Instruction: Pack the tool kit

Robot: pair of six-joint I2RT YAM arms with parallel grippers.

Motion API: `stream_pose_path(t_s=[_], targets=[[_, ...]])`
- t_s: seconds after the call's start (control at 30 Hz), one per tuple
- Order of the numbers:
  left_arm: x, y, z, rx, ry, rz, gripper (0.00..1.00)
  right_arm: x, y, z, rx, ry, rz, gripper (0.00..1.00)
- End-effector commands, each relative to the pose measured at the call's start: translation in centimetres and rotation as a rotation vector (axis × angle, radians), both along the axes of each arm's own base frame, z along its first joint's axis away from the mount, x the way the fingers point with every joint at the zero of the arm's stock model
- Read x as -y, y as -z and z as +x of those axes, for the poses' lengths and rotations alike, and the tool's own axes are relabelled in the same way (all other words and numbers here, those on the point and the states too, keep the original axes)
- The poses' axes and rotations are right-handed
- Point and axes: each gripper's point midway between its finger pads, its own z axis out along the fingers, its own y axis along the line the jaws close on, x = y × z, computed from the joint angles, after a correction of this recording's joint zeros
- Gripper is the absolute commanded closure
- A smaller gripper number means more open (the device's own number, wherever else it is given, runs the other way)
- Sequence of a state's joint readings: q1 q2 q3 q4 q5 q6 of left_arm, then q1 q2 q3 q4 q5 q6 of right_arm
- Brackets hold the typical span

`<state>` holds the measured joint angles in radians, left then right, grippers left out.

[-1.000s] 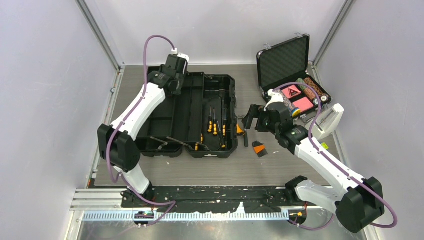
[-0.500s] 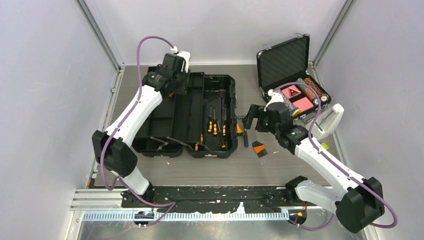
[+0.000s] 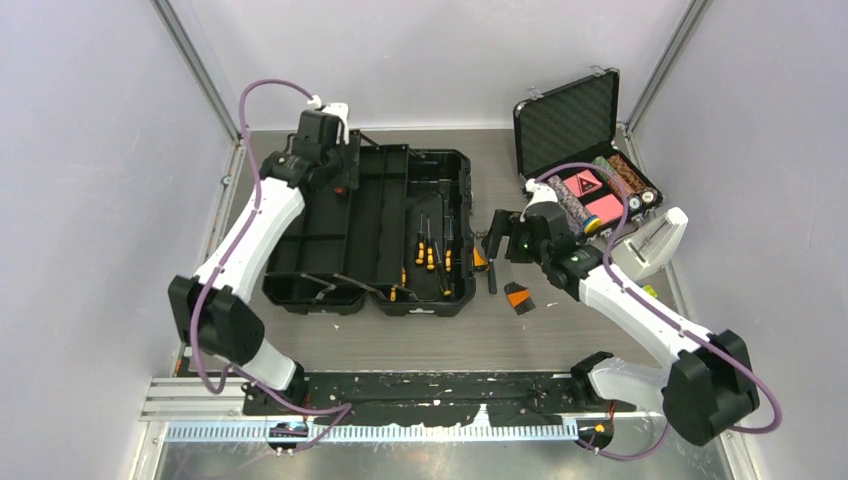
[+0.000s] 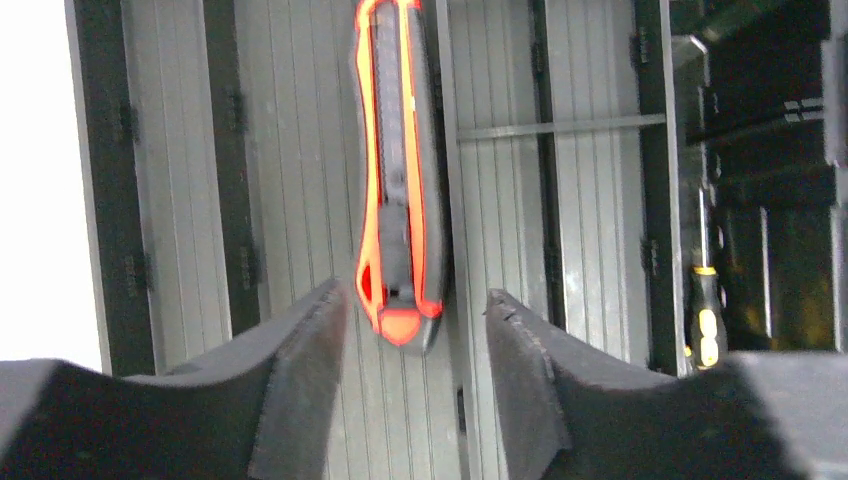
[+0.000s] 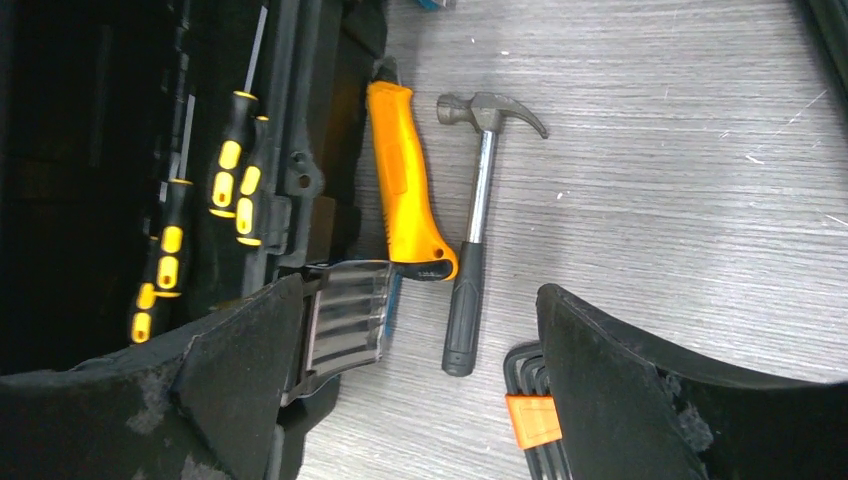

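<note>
Right arm (image 3: 630,305) comes in from the near edge with the elbow bent. The right gripper (image 5: 418,292) hangs over the surface (image 5: 650,200), jaws spread wide, holding nothing. Under it a hammer (image 5: 480,200) and an orange-handled tool (image 5: 405,185) lie side by side, right next to the toolbox (image 3: 330,250). The toolbox lies open flat mid-surface, with yellow-and-black screwdrivers (image 5: 235,170) in its right half. Further back, the left arm (image 3: 265,220) stretches to the box's far left corner. The left gripper (image 4: 415,290) has its jaws partly apart either side of a utility knife (image 4: 400,170) lying on the box floor. It doesn't look pinched, though one pad might be brushing it. A foam-lined case (image 3: 570,120) stands open far right.
</note>
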<state>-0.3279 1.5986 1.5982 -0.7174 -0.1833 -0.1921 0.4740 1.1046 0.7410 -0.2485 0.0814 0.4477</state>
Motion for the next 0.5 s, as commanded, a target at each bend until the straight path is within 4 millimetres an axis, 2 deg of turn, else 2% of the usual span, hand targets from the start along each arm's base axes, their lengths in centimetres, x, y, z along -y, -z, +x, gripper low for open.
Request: stream_pose_path(t_s=[0.0, 0.1, 0.13, 0.17, 0.3, 0.47], targets=[[-1.0, -4.6, -2.6, 0.129, -0.025, -0.126, 0.41, -0.8, 0.4, 2.0, 0.024, -0.039, -0.037, 0.10], [-2.5, -6.4, -4.9, 0.182, -0.042, -0.152, 0.29, -1.5, 2.5, 2.8, -0.027, -0.073, -0.072, 0.19], [-3.0, -6.7, -5.6, 0.191, -0.046, -0.153, 0.25, -1.8, 2.5, 3.2, -0.026, -0.079, -0.071, 0.22], [-3.3, -6.9, -6.3, 0.197, -0.047, -0.151, 0.21, -2.1, 3.4, 3.3, -0.053, -0.096, -0.080, 0.23], [-4.6, -6.8, -8.8, 0.212, -0.049, -0.134, 0.09, -4.2, 3.4, 4.6, -0.050, -0.162, -0.045, 0.26], [-6.4, -6.8, -10.7, 0.275, -0.094, -0.097, 0.06, -6.7, 3.9, 5.6, -0.062, -0.235, -0.046, 0.28]])
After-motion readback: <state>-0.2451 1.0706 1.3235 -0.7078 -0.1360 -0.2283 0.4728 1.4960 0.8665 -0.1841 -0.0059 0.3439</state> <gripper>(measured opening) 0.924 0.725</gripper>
